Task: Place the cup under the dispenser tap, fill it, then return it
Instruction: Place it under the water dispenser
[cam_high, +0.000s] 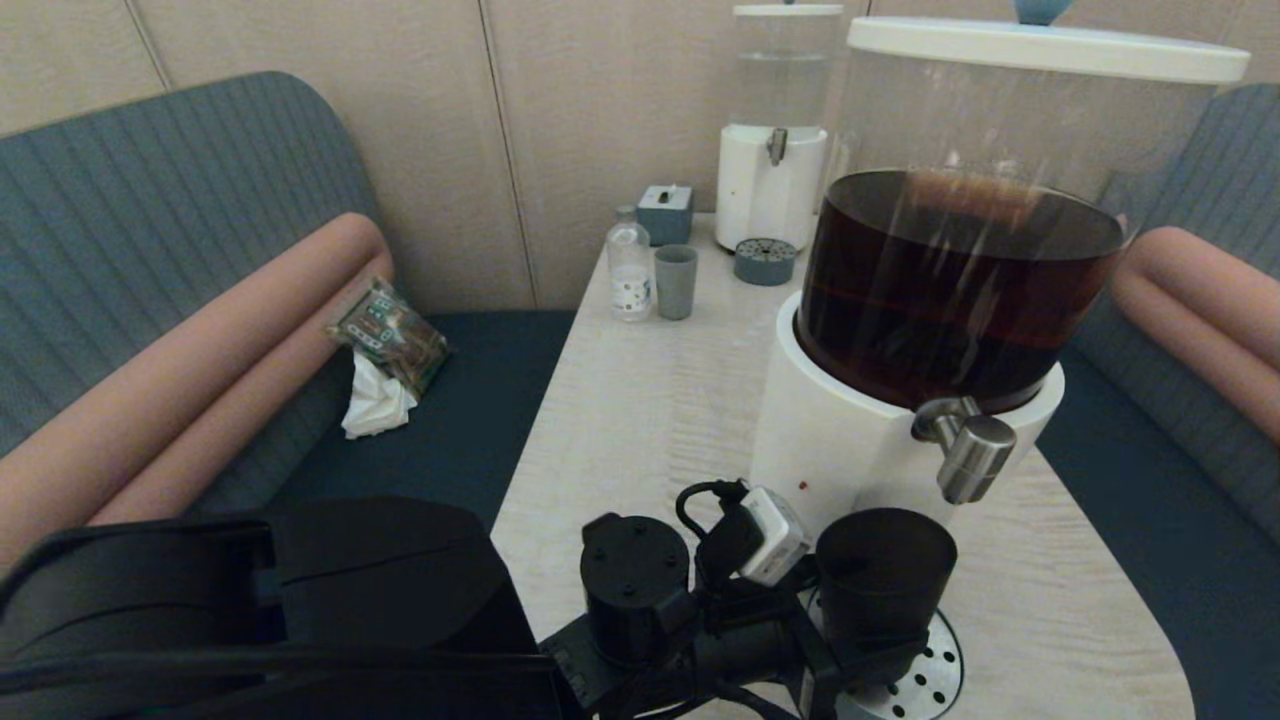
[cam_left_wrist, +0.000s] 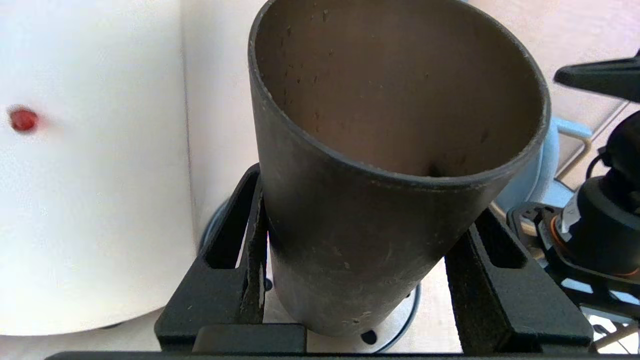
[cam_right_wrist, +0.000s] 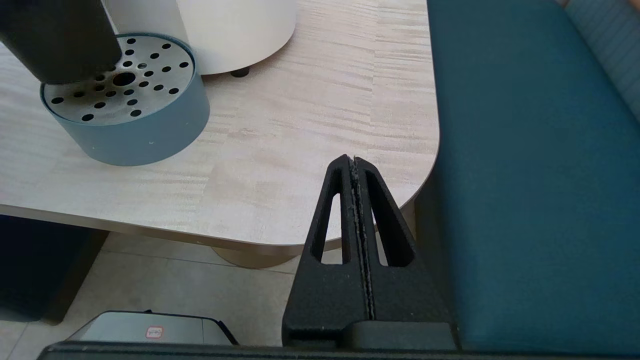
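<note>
Two arms show, and the left gripper works, its fingers grasping the black cup above the perforated drip tray. The dispenser tap hangs just beyond the rim. Judged best: nudge the cup forward, keeping it upright. The right gripper, fingers pressed together, idles beside the table.

The robot's body is mostly matte black. Low in the head view, the left arm shows a round joint cap with small screw holes, a looped black cable, and a small white module with grey trim. A broad black shell fills the lower left of that frame. The left gripper and the right gripper have flat, textured fingers pierced by long slots.
</note>
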